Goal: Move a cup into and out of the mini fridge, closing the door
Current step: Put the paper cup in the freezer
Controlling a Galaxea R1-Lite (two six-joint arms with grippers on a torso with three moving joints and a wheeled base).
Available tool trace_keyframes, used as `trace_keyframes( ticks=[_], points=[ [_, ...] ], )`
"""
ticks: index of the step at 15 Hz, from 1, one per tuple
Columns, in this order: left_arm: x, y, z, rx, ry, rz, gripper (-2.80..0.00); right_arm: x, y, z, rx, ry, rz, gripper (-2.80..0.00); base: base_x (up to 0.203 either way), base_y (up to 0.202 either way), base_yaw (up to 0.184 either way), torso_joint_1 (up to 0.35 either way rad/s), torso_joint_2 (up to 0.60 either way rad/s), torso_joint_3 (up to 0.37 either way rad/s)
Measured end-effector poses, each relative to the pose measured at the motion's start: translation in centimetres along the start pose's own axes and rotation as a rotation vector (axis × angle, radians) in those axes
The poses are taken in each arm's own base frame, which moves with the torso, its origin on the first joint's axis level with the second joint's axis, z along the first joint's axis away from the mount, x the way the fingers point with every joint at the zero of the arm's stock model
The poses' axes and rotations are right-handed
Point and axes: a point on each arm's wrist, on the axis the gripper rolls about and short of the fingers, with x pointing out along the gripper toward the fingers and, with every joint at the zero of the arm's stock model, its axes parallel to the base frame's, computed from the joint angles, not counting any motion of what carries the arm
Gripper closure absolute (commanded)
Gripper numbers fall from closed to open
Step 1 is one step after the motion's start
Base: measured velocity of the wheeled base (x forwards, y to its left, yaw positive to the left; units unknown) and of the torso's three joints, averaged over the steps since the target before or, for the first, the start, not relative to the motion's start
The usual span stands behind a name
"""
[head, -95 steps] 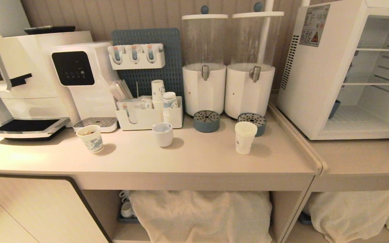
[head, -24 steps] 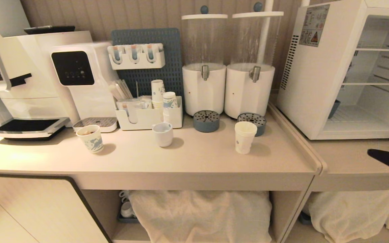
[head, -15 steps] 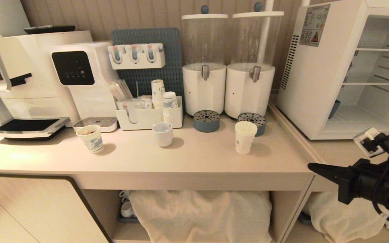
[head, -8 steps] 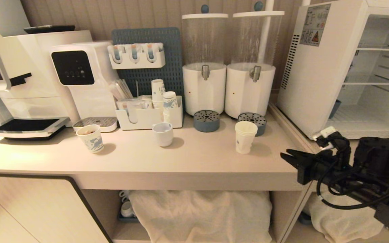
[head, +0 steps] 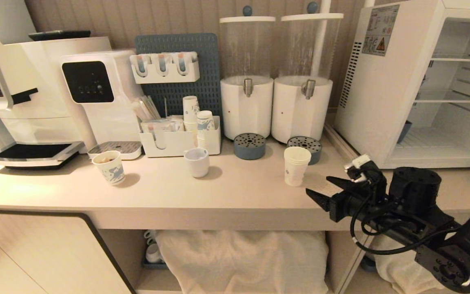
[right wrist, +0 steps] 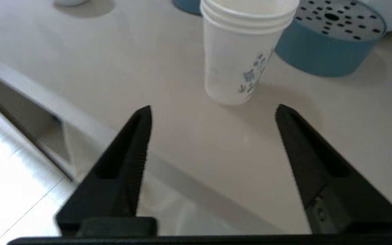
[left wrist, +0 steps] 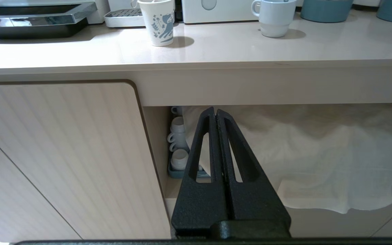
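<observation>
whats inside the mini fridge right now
The mini fridge shows thin bare shelves and a small blue object low by its left wall. No cup is inside. Its right part lies outside the head view.

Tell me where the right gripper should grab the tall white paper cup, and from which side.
Grip the cup across its side wall, below the layered rim. It stands upright on the counter. Come in level from the fridge side, where the right gripper already faces it, open; the blue drip tray behind probably blocks a rear approach.

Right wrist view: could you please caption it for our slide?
Open right gripper faces the cup standing on the counter, untouched.
</observation>
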Motion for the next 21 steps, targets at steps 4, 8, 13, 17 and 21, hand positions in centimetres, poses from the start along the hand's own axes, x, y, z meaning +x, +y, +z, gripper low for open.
trace_keyframes(
  ticks=[4,8,13,17,21],
  points=[
    [0.0,0.0,0.0,0.0,0.0,0.0,0.0,2.2,0.6,-0.6,-0.008,-0.025,-0.019,-2.8,0.0,0.0,0.0,0.0,0.0,0.0],
    [0.0,0.0,0.0,0.001,0.0,0.0,0.0,4.1,0.4,-1.1,-0.005,-0.011,-0.019,-2.8,0.0,0.0,0.0,0.0,0.0,0.0],
    [0.0,0.0,0.0,0.0,0.0,0.0,0.0,5.3,-0.6,-1.1,0.001,0.004,-0.04,-2.8,0.0,0.0,0.0,0.0,0.0,0.0],
    [0.0,0.0,0.0,0.0,0.0,0.0,0.0,6.0,-1.6,-0.6,0.005,-0.001,-0.056,-2.8,0.0,0.0,0.0,0.0,0.0,0.0],
    [0.0,0.0,0.0,0.0,0.0,0.0,0.0,6.7,-2.0,-0.3,0.006,0.005,-0.057,-2.8,0.0,0.0,0.0,0.0,0.0,0.0]
  ],
)
